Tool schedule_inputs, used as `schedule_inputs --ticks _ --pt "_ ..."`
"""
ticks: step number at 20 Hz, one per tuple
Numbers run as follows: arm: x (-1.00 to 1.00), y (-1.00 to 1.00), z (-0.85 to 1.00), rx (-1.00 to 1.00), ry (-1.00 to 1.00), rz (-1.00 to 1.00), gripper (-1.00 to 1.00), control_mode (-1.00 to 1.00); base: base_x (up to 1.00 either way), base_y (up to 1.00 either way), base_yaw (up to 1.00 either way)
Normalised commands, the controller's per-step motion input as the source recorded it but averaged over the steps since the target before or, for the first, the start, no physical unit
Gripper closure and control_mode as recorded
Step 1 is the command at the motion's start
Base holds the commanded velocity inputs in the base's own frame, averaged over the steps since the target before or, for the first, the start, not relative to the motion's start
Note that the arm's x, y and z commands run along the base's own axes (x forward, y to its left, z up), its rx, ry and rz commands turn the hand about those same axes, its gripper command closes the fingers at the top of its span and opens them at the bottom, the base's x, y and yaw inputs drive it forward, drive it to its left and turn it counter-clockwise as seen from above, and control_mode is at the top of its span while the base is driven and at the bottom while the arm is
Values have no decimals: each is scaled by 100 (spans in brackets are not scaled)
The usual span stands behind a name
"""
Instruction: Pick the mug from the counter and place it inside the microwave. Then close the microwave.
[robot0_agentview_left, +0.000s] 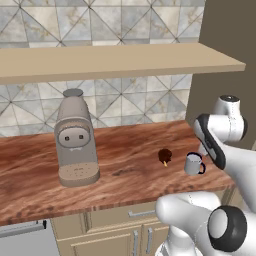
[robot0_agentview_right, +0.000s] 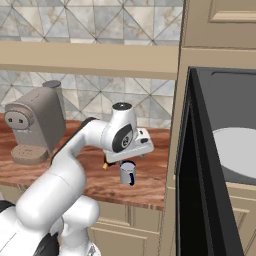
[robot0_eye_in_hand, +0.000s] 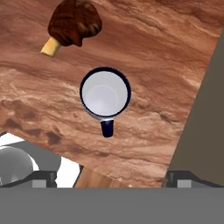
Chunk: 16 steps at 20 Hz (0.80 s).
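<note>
Hand view looks straight down into the mug (robot0_eye_in_hand: 105, 92): pale grey, empty, dark rim, dark loop handle. It stands upright on the reddish wood-grain tabletop (robot0_eye_in_hand: 166, 65), just beside a dark-brown lump with an orange tip (robot0_eye_in_hand: 72, 24). The end effector (robot0_eye_in_hand: 109, 178) hovers above, fingers spread wide, holding nothing.

We see a wall (robot0_agentview_left: 125, 22) tiled in grey and beige triangles that form diamond patterns. A long pale tan shelf (robot0_agentview_left: 115, 61) runs across it. Below the wooden top stand beige cabinets (robot0_agentview_left: 110, 235) with grey bar handles, and at the far left a grey appliance front (robot0_agentview_left: 22, 240). To the right rises a tall beige cabinet column (robot0_agentview_right: 220, 30) with a panelled door. The light is even and soft.
</note>
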Motion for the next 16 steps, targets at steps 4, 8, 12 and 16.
schedule_inputs --ticks 4,8,12,16 --pt "29 -4 -4 3 0 -1 -100 -100 0 0 0" --pt "33 0 -9 0 1 -12 -100 -100 0 0 0" --pt "30 0 -19 0 0 -16 -100 -100 0 0 0" --pt "1 0 -30 0 0 -15 -100 -100 0 0 0"
